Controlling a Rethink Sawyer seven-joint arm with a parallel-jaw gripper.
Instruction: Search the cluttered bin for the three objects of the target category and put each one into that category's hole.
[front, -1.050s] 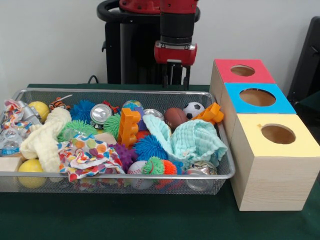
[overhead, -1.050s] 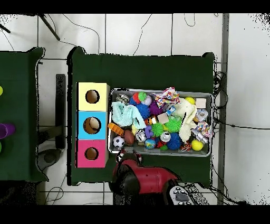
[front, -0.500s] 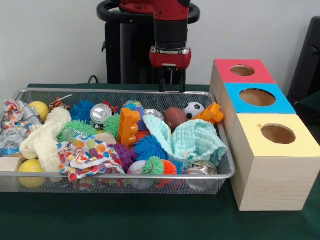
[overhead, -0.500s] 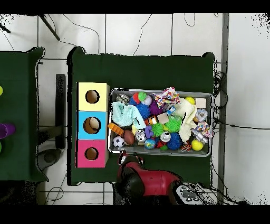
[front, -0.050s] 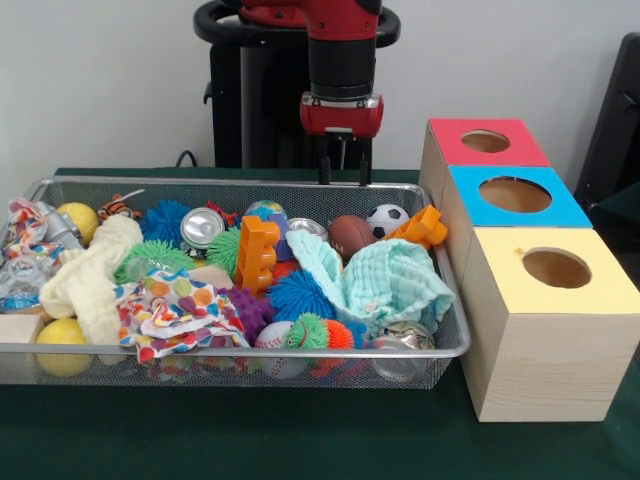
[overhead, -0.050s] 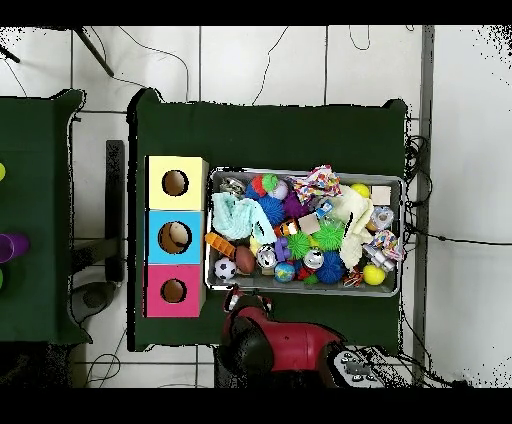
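In the front view, we see the red and black gripper (front, -0.050s: 341, 171) hanging above the far rim of the silver wire-mesh bin (front, -0.050s: 250, 350), its two thin fingers spread apart and holding nothing. We are not told the target category, so we treat every group in the bin as a candidate. The hard balls lie at the far right of the clutter: a brown toy football (front, -0.050s: 350, 236) touching a small black-and-white soccer ball (front, -0.050s: 387, 219). We judge both to be light, rigid and smooth, so they may slip; close across the widest part. The mint green knitted cloth (front, -0.050s: 385, 282) and the cream woven cloth (front, -0.050s: 92, 276) should be soft and limp; pinch a raised fold, and expect neighbours to drag along. The blue spiky rubber ball (front, -0.050s: 298, 295) should be squashy and grippy, tolerant of any hold. The orange plastic building block (front, -0.050s: 257, 253) stands upright, stiff, with flat sides suited to the fingers. To the right of the bin stand three wooden boxes, each with a round hole: red-topped box (front, -0.050s: 485, 142) farthest, blue-topped box (front, -0.050s: 515, 195) in the middle, yellow-topped box (front, -0.050s: 555, 270) nearest.

In the overhead view, we see the bin (overhead, -0.050s: 304, 173) just beside the row of boxes. The gripper (overhead, -0.050s: 234, 297) sits outside the bin wall by the soccer ball (overhead, -0.050s: 226, 268).
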